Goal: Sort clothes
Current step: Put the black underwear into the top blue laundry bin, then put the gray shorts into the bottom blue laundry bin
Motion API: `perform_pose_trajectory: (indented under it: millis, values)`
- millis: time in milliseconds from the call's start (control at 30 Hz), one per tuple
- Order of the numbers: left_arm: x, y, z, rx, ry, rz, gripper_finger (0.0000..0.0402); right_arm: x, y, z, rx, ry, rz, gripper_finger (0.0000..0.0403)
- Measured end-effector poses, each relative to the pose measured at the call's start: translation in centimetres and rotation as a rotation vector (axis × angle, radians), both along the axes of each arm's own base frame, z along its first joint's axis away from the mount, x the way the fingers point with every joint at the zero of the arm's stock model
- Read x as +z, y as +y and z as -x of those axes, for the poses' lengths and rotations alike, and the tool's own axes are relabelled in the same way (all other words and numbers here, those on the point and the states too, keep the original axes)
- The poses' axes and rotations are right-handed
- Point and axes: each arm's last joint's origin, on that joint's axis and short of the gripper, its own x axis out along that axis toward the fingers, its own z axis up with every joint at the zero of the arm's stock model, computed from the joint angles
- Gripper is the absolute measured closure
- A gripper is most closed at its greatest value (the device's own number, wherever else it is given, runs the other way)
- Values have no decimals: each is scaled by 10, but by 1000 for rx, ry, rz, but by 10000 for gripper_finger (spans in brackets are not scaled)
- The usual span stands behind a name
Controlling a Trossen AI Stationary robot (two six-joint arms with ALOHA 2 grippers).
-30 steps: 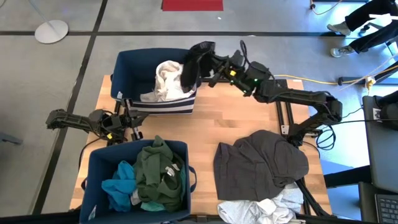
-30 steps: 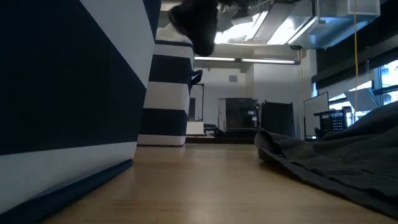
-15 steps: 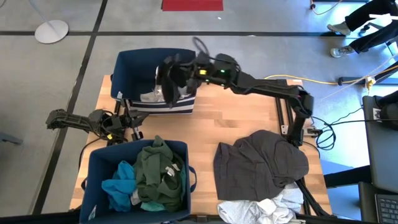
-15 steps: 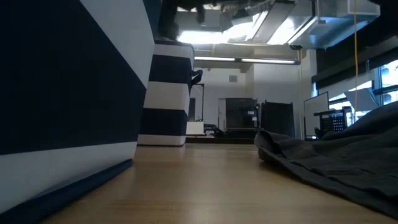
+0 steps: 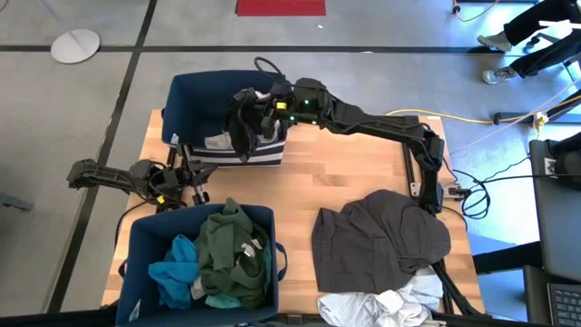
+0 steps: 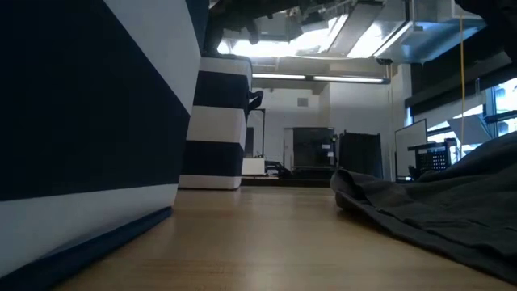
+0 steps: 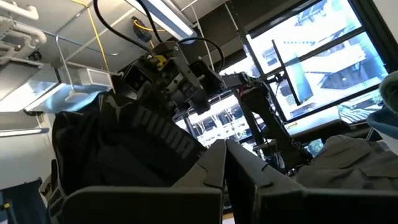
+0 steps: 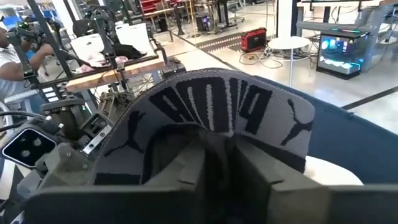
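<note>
My right gripper (image 5: 260, 111) is over the far dark blue striped bin (image 5: 195, 95), shut on a black garment (image 5: 241, 125) with a lettered waistband. The garment also shows in the left wrist view (image 7: 124, 149). White clothes (image 5: 216, 140) lie in that bin beneath it. The near blue bin (image 5: 136, 259) holds dark green (image 5: 222, 245) and teal (image 5: 172, 272) clothes. A dark grey garment (image 5: 381, 236) and a pale grey-white one (image 5: 386, 304) lie on the table at the right. My left gripper (image 5: 194, 188) is shut and empty by the near bin's far wall. My right gripper (image 8: 221, 149) pinches the black garment between its two fingers at a bunched fold just behind the lettered waistband (image 8: 214, 127). The waistband (image 8: 211, 96) arches over the fingertips. The garment is lifted clear and hangs below the fingers over the far bin's inside.
Bare wood (image 5: 336, 177) lies between the two bins and the dark grey garment. The left arm (image 5: 109, 174) rests along the table's left edge. A person and workbenches show in the room beyond the table (image 8: 18, 43).
My right gripper has gone toward the table's left edge with the black garment, from the far bin's right rim to over its middle, staying shut. The garment has swung along with it and now hangs over the white clothes.
</note>
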Motion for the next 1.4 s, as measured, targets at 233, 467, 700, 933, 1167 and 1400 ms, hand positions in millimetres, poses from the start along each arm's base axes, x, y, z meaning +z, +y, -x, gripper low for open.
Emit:
perform_pose_trajectory:
  millis: [233, 467, 700, 933, 1167, 1400]
  values:
    - [0, 0, 0, -2, -1, 3, 402, -7, -3, 3, -160, 83, 3, 213]
    - [0, 0, 0, -2, -1, 3, 402, 4, -5, 10, -202, 53, 17, 165]
    - [0, 0, 0, 2, 1, 2, 402, 31, 16, 42, -168, 161, 48, 174]
    - [0, 0, 0, 2, 0, 4, 402, 61, 78, 95, -41, 325, 9, 180]
    - [0, 0, 0, -5, -7, 19, 402, 59, 153, 144, 97, 576, -158, 180]
    - [0, 0, 0, -5, -7, 19, 402, 36, 225, 167, 106, 769, -218, 180]
